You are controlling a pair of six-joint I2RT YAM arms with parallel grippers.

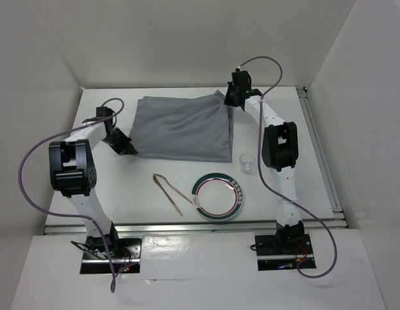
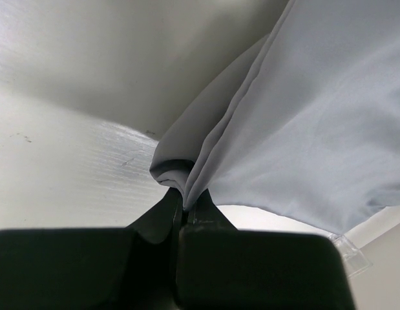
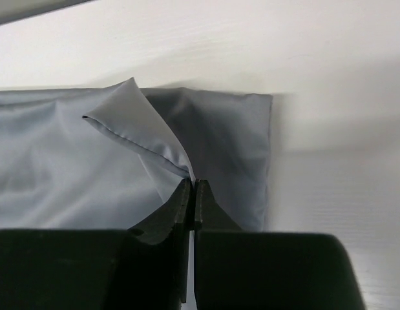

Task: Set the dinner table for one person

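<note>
dinner table (image 1: 132, 194) under r end effector (image 1: 229, 100)

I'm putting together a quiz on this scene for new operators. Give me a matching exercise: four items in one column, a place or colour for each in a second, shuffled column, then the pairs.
1. grey cloth
2. plate
3. cutlery
4. clear cup

a. just left of the plate
b. just right of the cloth's near right corner
c. across the far half of the dinner table
d. green and red rim rings

Pairs: 1-c, 2-d, 3-a, 4-b
</note>
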